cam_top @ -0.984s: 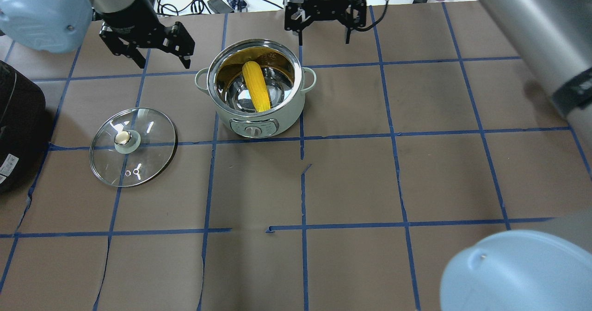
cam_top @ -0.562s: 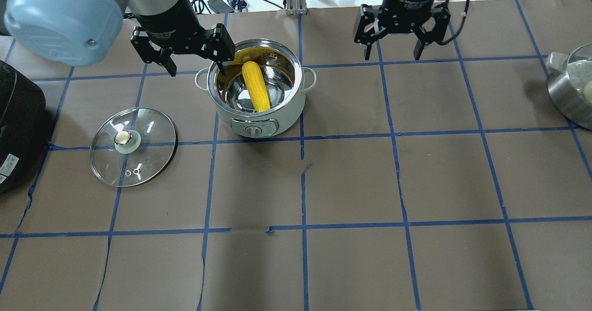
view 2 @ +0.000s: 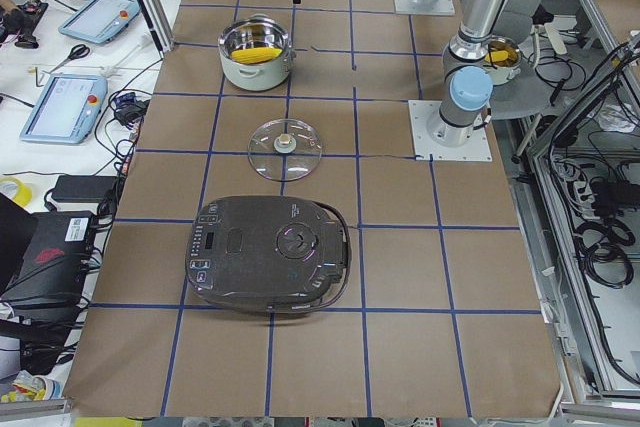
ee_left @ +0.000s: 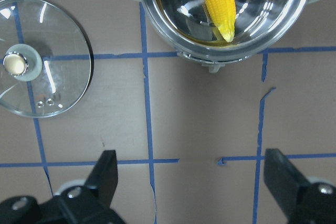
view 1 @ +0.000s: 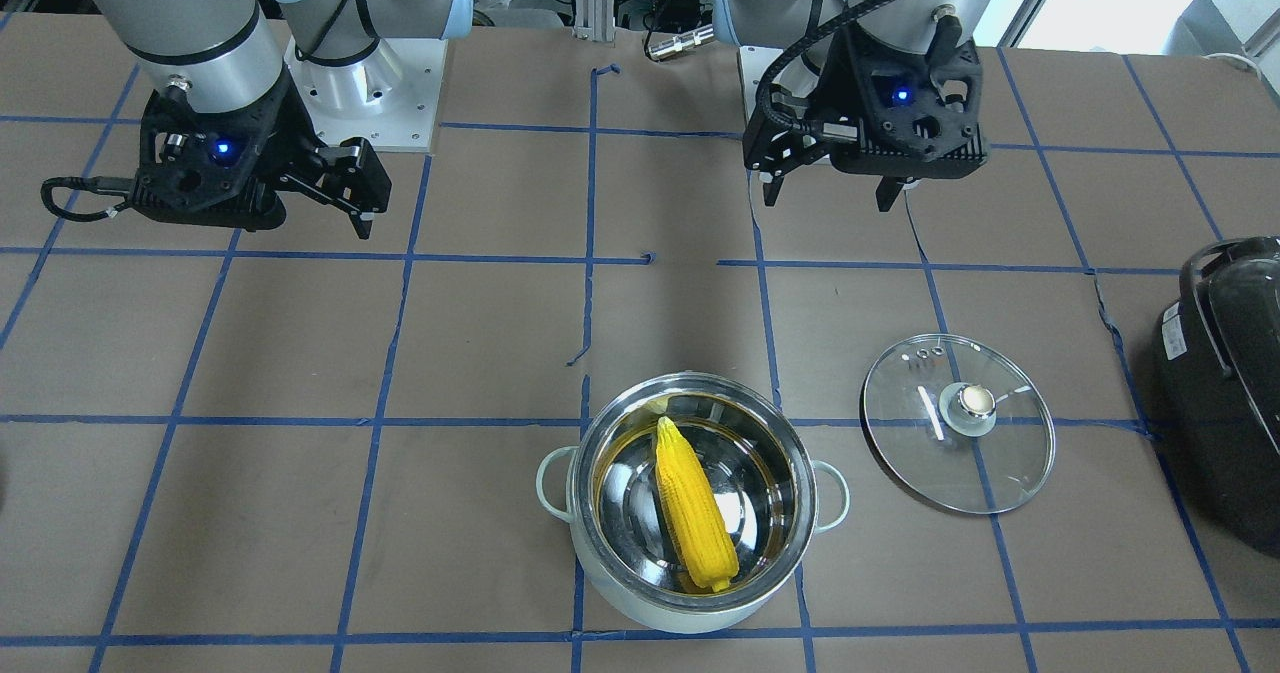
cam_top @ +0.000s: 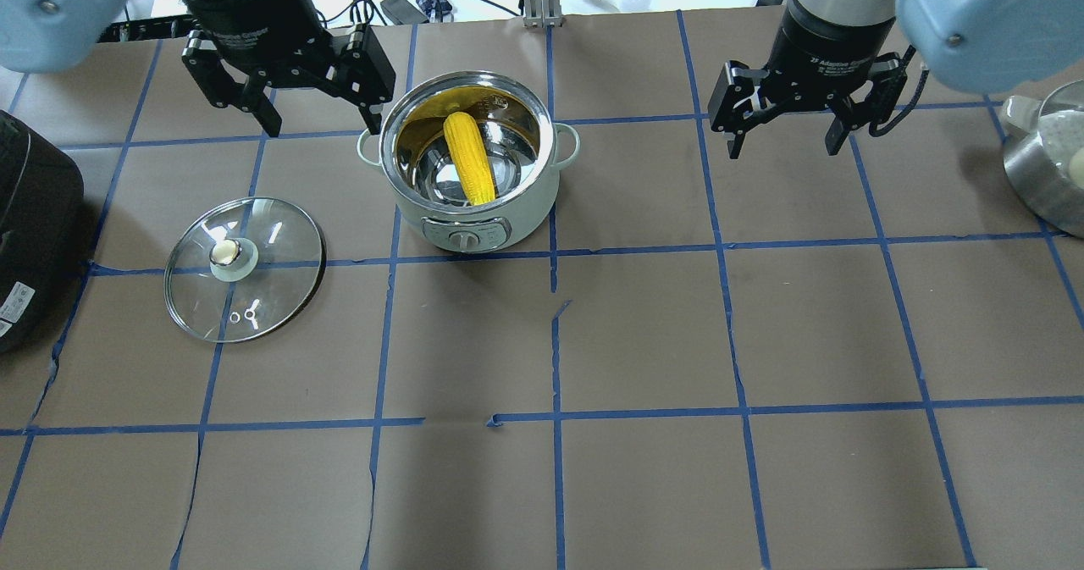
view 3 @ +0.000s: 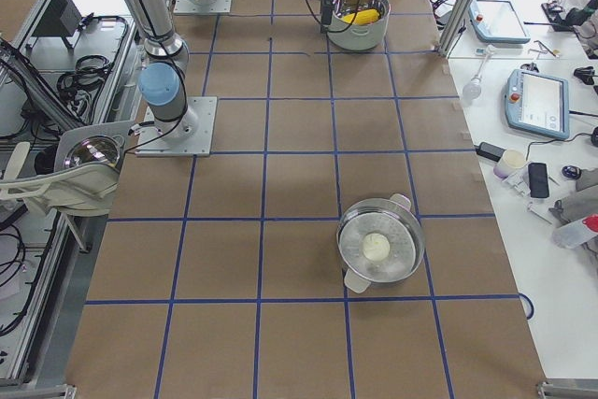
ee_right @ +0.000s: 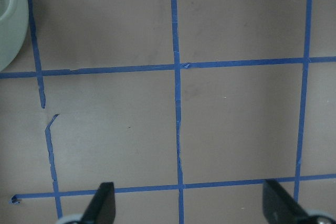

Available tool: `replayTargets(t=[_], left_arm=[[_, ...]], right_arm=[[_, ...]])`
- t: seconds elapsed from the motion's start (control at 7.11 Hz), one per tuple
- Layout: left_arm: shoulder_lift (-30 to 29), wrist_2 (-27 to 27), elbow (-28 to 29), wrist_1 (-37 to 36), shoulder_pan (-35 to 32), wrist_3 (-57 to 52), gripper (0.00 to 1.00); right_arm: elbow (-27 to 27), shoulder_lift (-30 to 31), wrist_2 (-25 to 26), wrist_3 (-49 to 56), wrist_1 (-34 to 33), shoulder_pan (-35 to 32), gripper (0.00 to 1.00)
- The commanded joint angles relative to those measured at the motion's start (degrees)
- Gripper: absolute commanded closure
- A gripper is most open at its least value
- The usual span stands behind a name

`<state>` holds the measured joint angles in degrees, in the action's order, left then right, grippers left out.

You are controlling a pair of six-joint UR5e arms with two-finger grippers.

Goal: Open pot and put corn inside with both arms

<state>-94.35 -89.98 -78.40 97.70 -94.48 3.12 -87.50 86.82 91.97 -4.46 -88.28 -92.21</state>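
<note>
Corn (ee_left: 216, 1) lies in pot (cam_top: 518, 214), outside left gripper's (ee_left: 190, 156) fingers (ee_left: 105, 176).

The camera looks straight down on a brown table (ee_right: 241, 124) crossed by a grid of blue tape (ee_right: 176, 24): one long strip runs top to bottom near the middle, two strips cross it from side to side, and a torn, crooked piece sits at the left. In the top left corner a curved slice of the pale mint pot (ee_right: 8, 30) shows, cut off by the picture's edge. Along the bottom edge the two black fingers (ee_right: 104, 203) of the right gripper (ee_right: 191, 208) poke into view, spread wide apart, with only table and tape between them.
</note>
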Motion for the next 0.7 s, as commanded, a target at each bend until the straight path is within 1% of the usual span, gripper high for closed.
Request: replayTargets(t=[0.0, 0.56], left_arm=[[0.9, -0.4, 0.1, 0.8, 1.8, -1.3, 0.0], [2.3, -0.2, -3.2, -1.4, 1.8, -1.4, 0.0]], right_arm=[[-0.2, 0.3, 0.0, -0.4, -0.1, -0.1, 0.0], [0.0, 0.2, -0.8, -0.5, 0.0, -0.1, 0.0]])
